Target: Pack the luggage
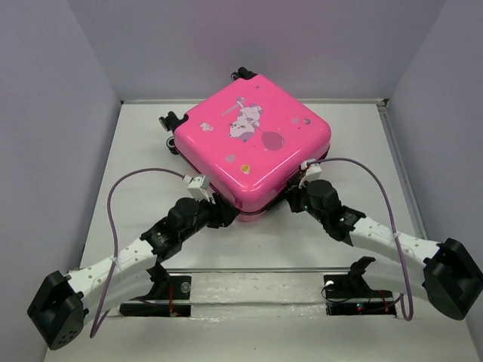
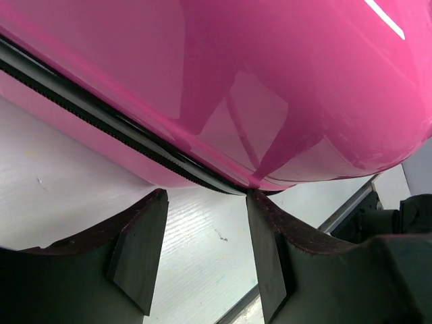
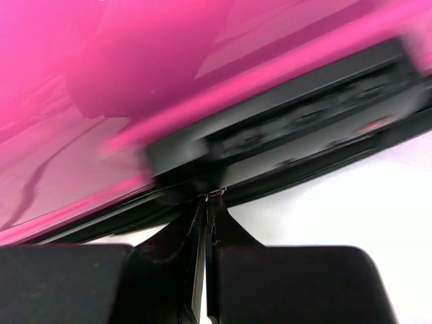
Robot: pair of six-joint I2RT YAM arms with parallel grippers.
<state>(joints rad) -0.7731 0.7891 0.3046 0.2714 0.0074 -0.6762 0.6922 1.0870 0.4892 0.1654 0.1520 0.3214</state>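
The pink suitcase (image 1: 249,139) lies flat and closed on the white table, lid print up, one corner pointing at the arms. My left gripper (image 1: 219,215) is open at the near left side, its jaws apart just below the black zipper trim (image 2: 101,125) of the shell (image 2: 270,81), holding nothing. My right gripper (image 1: 293,197) is at the near right side. In the right wrist view it (image 3: 209,202) is shut on a small metal zipper pull (image 3: 216,194), under the shell (image 3: 101,81) and a black recessed panel (image 3: 304,121).
Black caster wheels (image 1: 170,121) stick out at the suitcase's far left, and another pair (image 1: 243,73) at the far corner. Grey walls enclose the table (image 1: 136,151) on three sides. The arm mounts (image 1: 170,290) sit at the near edge.
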